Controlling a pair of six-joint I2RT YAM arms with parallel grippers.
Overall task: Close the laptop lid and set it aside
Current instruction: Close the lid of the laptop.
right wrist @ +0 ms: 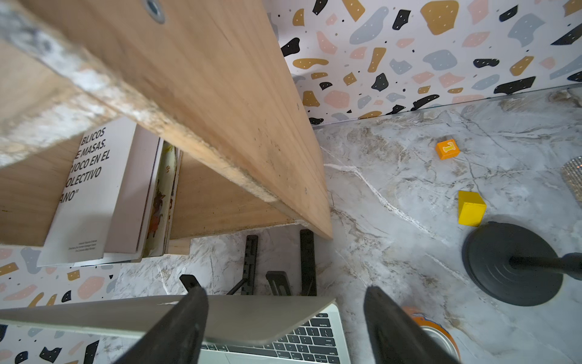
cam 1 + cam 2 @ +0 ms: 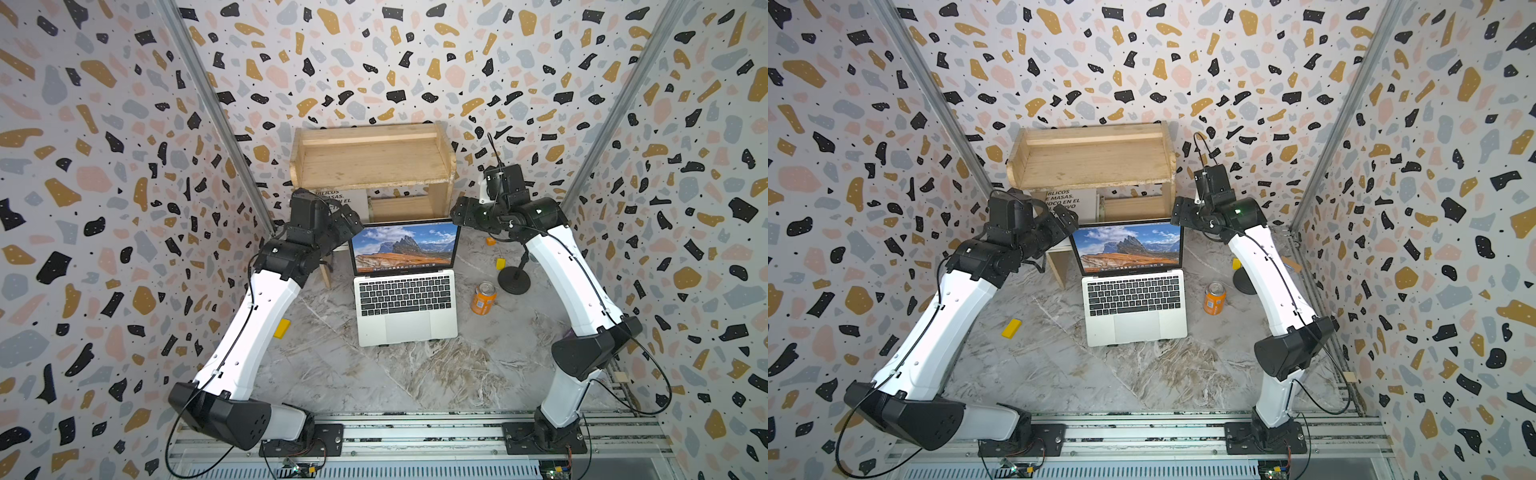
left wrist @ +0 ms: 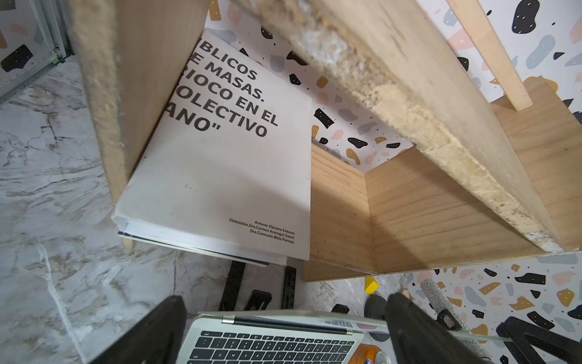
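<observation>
Find the laptop [image 2: 405, 307] in the middle of the marble table [image 2: 374, 374], with the laptop lid [image 2: 404, 247] standing open and the mountain picture lit. Note the left gripper [image 2: 351, 222] by the lid's upper left corner and the right gripper [image 2: 461, 214] by the upper right corner, both with jaws spread and holding nothing; hard to say whether touching the lid.

To close well, press from behind the top edge on both sides together, evenly. Slow down near the end, so as not to slam the screen or twist the hinge. Keep clear of the orange can [image 2: 483, 298] just beside the keyboard on the right, probably easy to tip.

Look to the wrist views for what stays hidden from above: the plain silver back of the lid and the black stand [image 1: 252, 261] behind the laptop. Look to the top views alone for the screen picture and the yellow block [image 2: 282, 328] on the left.
</observation>
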